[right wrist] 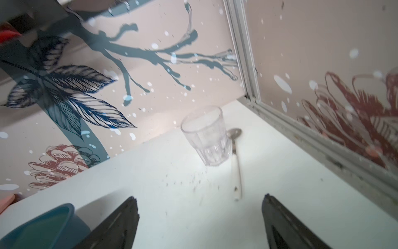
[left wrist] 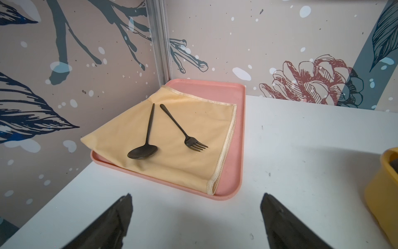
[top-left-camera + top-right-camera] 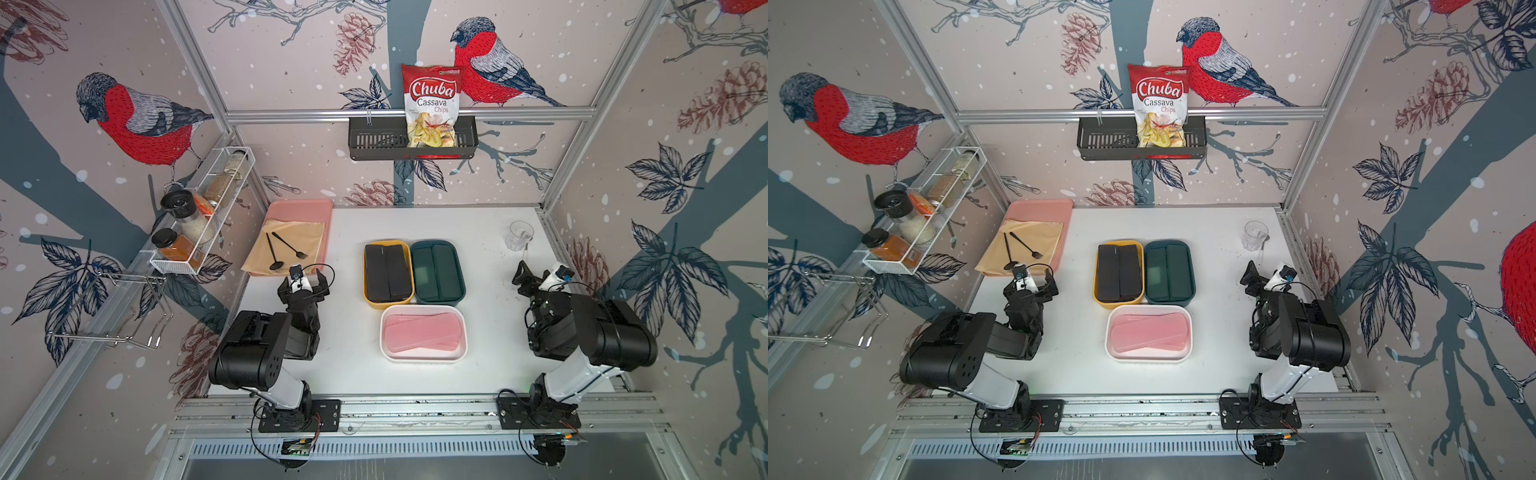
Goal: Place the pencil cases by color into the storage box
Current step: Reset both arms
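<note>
As jaws gape empty, pencil cases (image 3: 388, 272) sit boxed between.

Holds the left claw (image 2: 196, 197) wide open, dark fingers (image 2: 116, 217) spread well apart with nothing between them, low over the desk (image 2: 301, 151). Folds the left arm (image 3: 257, 353) sharply at the elbow, forearm doubled forward above its base at the near edge, wrist aimed toward the far left corner. Holds the right claw (image 1: 199, 198) open too, empty, rolled to one side. Folds the right arm (image 3: 598, 332) likewise, wrist aimed toward the far right corner.
</note>
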Controlling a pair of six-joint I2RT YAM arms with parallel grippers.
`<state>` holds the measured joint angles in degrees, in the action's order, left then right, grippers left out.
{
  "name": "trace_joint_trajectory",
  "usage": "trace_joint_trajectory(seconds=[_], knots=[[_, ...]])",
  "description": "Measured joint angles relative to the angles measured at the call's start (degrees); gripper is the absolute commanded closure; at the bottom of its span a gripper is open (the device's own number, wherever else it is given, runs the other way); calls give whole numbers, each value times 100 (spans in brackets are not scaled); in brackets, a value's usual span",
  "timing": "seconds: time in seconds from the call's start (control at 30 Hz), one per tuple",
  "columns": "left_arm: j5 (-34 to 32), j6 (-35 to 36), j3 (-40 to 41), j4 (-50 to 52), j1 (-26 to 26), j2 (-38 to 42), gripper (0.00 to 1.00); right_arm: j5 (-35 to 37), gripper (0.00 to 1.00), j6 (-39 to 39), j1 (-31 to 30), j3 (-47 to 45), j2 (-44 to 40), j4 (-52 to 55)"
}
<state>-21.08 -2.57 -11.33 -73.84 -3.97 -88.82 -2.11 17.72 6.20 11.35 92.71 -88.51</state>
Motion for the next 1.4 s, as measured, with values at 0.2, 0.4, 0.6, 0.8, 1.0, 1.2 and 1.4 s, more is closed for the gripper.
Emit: trace_joint_trajectory(seconds=[0.2, 0.4, 0.6, 0.8, 1.0, 1.2, 1.4], knots=[[22, -4, -39, -170, 48, -39, 3, 129, 9, -365, -608, 774, -931, 1241], [26, -4, -39, -170, 52, -44, 2, 737, 7, -1322, -1338, 1825, -1021, 3475], [31, -7, -39, -170, 52, -44, 2, 1038, 5, -1589, -852, 442, -671, 2994], [35, -7, -39, -170, 52, -46, 2, 743, 0, -1156, -337, -376, -511, 1502], [46, -7, -39, -170, 52, -46, 2, 1019, 0, -1222, -693, 20, -498, 1467], [46, -7, -39, -170, 52, -46, 2, 1091, 0, -1331, -780, -11, -496, 1480], [44, -4, -39, -170, 52, -46, 2, 1130, 0, -1366, -780, 13, -466, 1473]])
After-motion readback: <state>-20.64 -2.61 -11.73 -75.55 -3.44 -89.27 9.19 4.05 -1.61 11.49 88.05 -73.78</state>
